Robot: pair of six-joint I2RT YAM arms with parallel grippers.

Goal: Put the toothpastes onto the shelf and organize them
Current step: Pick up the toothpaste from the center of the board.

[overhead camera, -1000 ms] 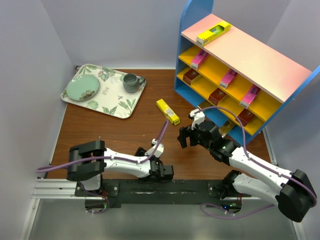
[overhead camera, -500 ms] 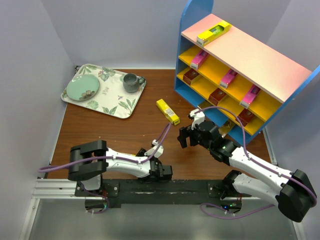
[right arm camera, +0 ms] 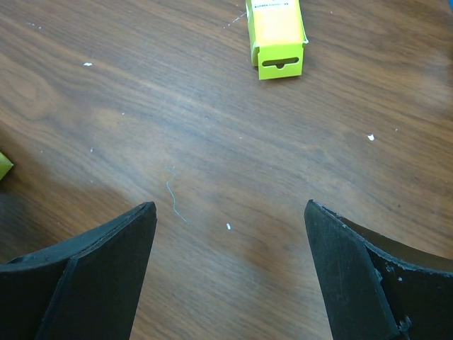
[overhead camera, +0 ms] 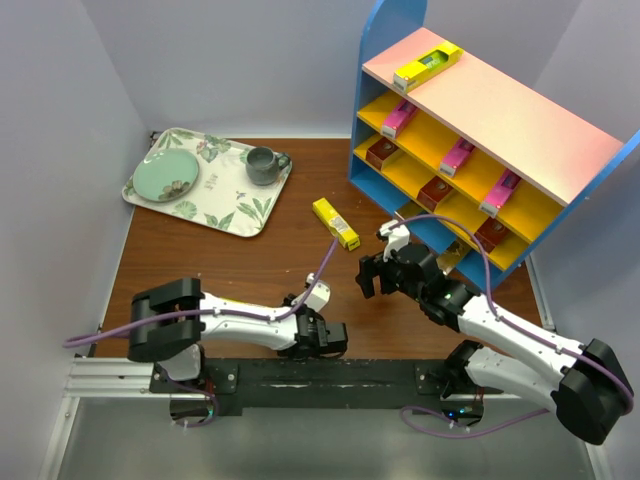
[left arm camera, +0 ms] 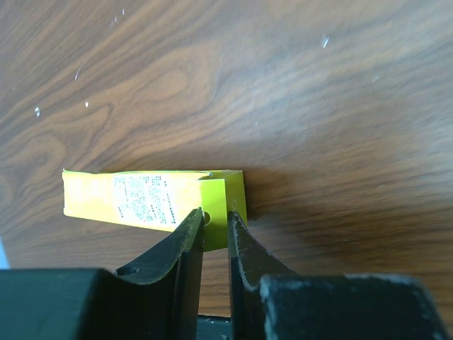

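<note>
- The shelf (overhead camera: pixel 500 110) stands at the table's far right. Its boards tilt toward the arms, probably so the cartons show their faces. It is the only rack.
- The floral tray (overhead camera: pixel 215 215) sits at the far left, well apart from the work, and carries one green plate (overhead camera: pixel 165 178) and one mug (overhead camera: pixel 263 165). It seems to play no part in the task.
- The right gripper (overhead camera: pixel 372 270) hovers over bare table (overhead camera: pixel 200 260) with its jaws spread wide and nothing between them. It points at the loose yellow carton (right arm camera: pixel 276 32) but is likely waiting to take the other one from the left gripper.
- The left gripper (left arm camera: pixel 214 219) is low at the table's near edge. Its jaws are pressed almost together on the green end of the held yellow carton (left arm camera: pixel 141 200), which lies flat on the wood. Such a narrow pinch on the end probably leaves the long body free for the right gripper to take.
- The cartons on the shelf are sorted by colour:
  - one yellow top-board carton (overhead camera: pixel 427 66)
  - three pink cartons (overhead camera: pixel 399 118) on the upper yellow board
  - three dark red cartons (overhead camera: pixel 380 152) on the board below
- Two yellow cartons are off the shelf, which makes nine in clear view. Something tan behind the right arm on the lowest board cannot be made out.
</note>
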